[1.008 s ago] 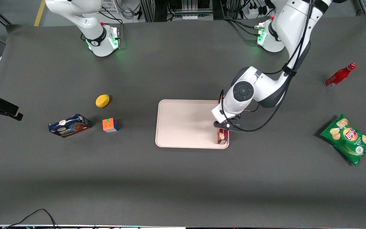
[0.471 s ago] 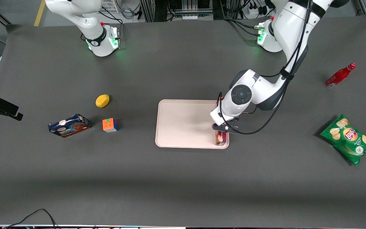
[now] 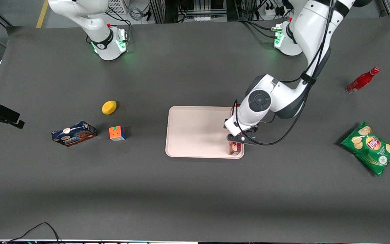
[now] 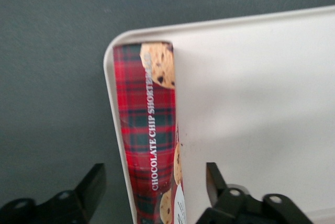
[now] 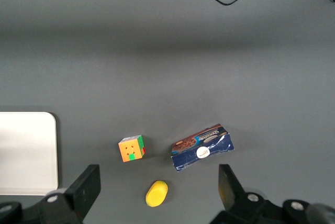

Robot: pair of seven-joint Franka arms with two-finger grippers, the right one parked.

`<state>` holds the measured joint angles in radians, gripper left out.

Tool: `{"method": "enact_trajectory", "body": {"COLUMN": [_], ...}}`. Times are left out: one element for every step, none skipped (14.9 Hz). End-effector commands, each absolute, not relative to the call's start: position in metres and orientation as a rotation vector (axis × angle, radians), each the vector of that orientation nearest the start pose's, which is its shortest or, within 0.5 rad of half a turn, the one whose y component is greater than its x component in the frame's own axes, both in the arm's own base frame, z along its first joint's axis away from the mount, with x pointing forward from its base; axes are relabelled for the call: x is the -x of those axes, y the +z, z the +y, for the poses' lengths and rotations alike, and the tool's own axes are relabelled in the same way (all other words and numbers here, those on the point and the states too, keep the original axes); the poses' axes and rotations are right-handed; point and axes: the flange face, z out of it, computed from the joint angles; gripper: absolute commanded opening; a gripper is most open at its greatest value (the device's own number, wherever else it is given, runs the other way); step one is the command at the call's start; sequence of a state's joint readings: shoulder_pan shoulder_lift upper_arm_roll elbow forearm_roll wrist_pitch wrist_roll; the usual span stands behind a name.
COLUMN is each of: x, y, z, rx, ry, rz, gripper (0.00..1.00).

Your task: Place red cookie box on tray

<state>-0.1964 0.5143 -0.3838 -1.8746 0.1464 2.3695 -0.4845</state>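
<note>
Red box (image 4: 149, 135) lies flat on tray (image 3: 195, 132), along the tray's short edge at the working arm's end, one end in the rounded corner. Gripper (image 4: 154, 192) above the box, fingers (image 4: 91, 187) spread wide either side, not touching it.

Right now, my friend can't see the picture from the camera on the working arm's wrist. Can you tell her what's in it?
A long red cookie box lies on a pale tray, right along the tray's edge by a rounded corner. The gripper is above it, open, with a black finger on each side and gaps between. Dark gray table shows past the tray.
</note>
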Motion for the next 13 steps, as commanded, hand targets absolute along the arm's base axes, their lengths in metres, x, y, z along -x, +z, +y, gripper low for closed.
{"method": "enact_trajectory", "body": {"x": [-0.559, -0.566, -0.576, -0.582, -0.589, -0.593, -0.594, -0.588, -0.582, -0.574, -0.565, -0.557, -0.55], "y": [0.304, 0.316, 0.332, 0.346, 0.361, 0.38, 0.397, 0.436, 0.456, 0.475, 0.493, 0.512, 0.527], "z": [-0.313, -0.299, -0.28, -0.261, -0.239, -0.22, -0.201, -0.164, -0.147, -0.131, -0.119, -0.101, -0.094], "rx": [3.188, 3.183, 3.178, 3.164, 3.148, 3.14, 3.126, 3.091, 3.074, 3.058, 3.042, 3.03, 3.023], "ry": [-0.097, -0.129, -0.171, -0.181, -0.186, -0.199, -0.193, -0.182, -0.157, -0.13, -0.118, -0.116, -0.122], "rz": [0.212, 0.228, 0.239, 0.252, 0.254, 0.244, 0.255, 0.242, 0.208, 0.198, 0.219, 0.221, 0.218], "gripper": [1.0, 1.0, 1.0, 1.0, 1.0, 1.0, 1.0, 1.0, 1.0, 1.0, 1.0, 1.0, 1.0]}}
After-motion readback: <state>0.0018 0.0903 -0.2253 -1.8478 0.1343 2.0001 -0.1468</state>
